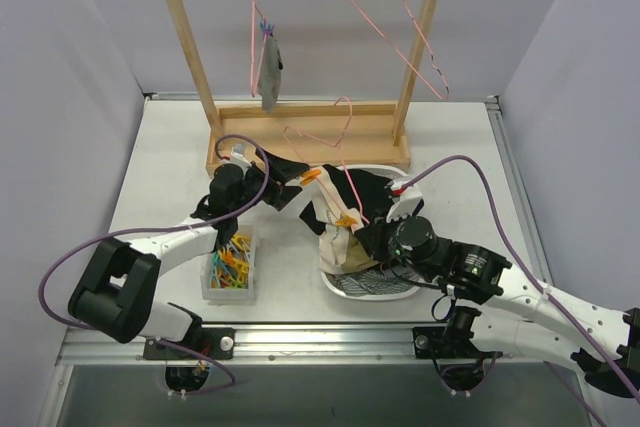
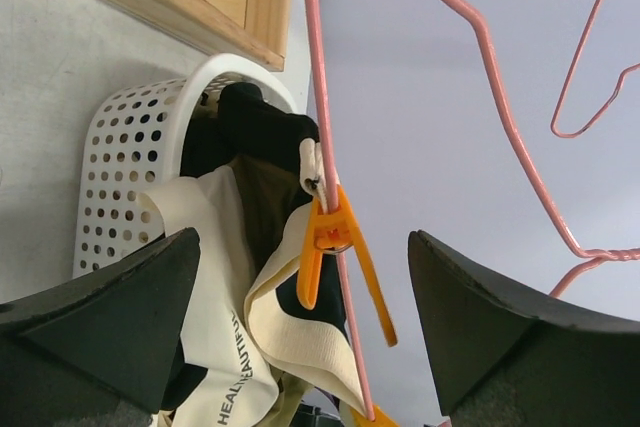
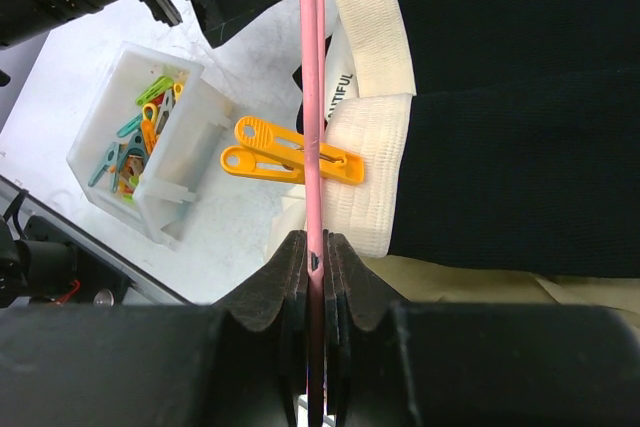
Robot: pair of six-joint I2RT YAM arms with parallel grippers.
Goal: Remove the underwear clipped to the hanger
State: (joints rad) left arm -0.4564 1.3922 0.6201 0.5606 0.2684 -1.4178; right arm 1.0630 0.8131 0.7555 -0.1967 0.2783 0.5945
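A pink wire hanger is held low over the white basket. The black-and-white underwear hangs from it by two orange clips. My right gripper is shut on the hanger's wire just below the lower orange clip, beside the cream waistband. My left gripper stands wide open, its fingers on either side of the upper orange clip, not touching it. A small grey underwear hangs clipped to another pink wire on the wooden rack. Olive cloth lies in the basket.
A clear bin of coloured clips stands left of the basket, by the left arm. A bare pink hanger hangs from the rack's top bar at the right. The rack's wooden base lies just behind the basket.
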